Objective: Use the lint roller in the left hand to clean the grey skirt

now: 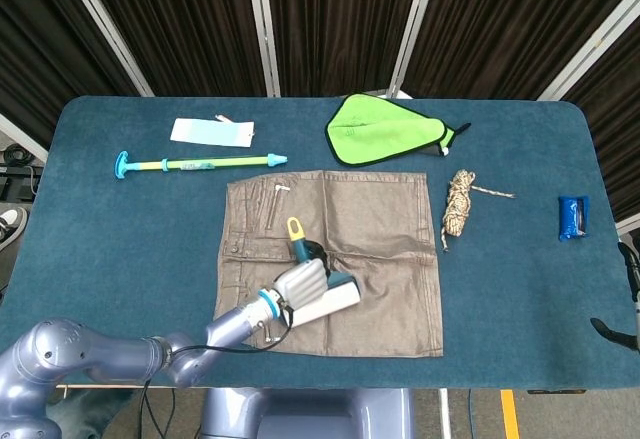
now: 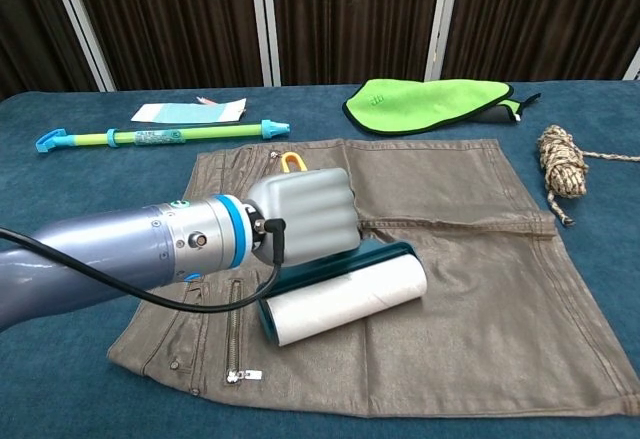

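The grey skirt (image 1: pixel 380 219) (image 2: pixel 470 259) lies flat in the middle of the blue table. My left hand (image 1: pixel 300 284) (image 2: pixel 305 214) grips the teal handle of the lint roller, whose yellow loop end (image 1: pixel 295 226) (image 2: pixel 291 161) pokes out beyond the fist. The white roll of the lint roller (image 1: pixel 330 304) (image 2: pixel 345 299) rests on the lower left part of the skirt, near its zip (image 2: pixel 236 331). At the right edge of the head view the dark, open fingers of my right hand show.
A green and blue rod (image 1: pixel 200 163) (image 2: pixel 160 136) and a light blue card (image 1: pixel 211 132) lie at the back left. A lime green cloth (image 1: pixel 385 129) (image 2: pixel 430 102) sits behind the skirt, a coil of rope (image 1: pixel 459 204) (image 2: pixel 562 164) to its right, a blue packet (image 1: pixel 572 215) far right.
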Controlling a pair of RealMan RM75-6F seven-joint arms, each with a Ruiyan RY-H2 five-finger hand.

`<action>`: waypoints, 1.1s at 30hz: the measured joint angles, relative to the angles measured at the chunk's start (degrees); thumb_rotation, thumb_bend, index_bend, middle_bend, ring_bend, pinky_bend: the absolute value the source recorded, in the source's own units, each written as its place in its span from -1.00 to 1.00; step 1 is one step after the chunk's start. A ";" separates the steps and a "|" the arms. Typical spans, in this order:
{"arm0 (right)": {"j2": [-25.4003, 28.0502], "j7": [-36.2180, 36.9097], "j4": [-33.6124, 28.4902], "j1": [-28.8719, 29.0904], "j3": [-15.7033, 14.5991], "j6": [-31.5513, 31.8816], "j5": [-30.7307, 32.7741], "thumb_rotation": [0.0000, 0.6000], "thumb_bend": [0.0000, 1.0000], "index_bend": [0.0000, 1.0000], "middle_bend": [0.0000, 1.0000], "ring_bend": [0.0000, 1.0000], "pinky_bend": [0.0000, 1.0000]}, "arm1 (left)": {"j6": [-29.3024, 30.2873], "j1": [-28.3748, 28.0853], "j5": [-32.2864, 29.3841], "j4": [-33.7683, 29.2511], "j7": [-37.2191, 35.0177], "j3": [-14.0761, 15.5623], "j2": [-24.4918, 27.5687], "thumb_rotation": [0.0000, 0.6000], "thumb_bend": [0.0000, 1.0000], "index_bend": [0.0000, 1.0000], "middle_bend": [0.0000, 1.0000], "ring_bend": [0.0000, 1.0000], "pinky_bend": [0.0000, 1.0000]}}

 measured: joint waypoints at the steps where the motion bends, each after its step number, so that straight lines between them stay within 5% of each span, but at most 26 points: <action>1: 0.00 -0.05 -0.04 -0.01 0.00 0.03 -0.01 1.00 -1.00 -1.00 -1.00 -1.00 -1.00 | 0.05 0.09 -0.15 0.02 0.00 0.10 0.27 1.00 0.91 0.31 -0.03 -0.24 -0.13; 33: -0.31 -1.76 -1.00 -0.20 -0.43 0.47 -0.76 1.00 -1.00 -1.00 -1.00 -1.00 -1.00 | 5.26 10.01 -0.21 4.26 -11.99 4.94 14.54 1.00 0.91 0.31 -0.03 -0.25 -0.14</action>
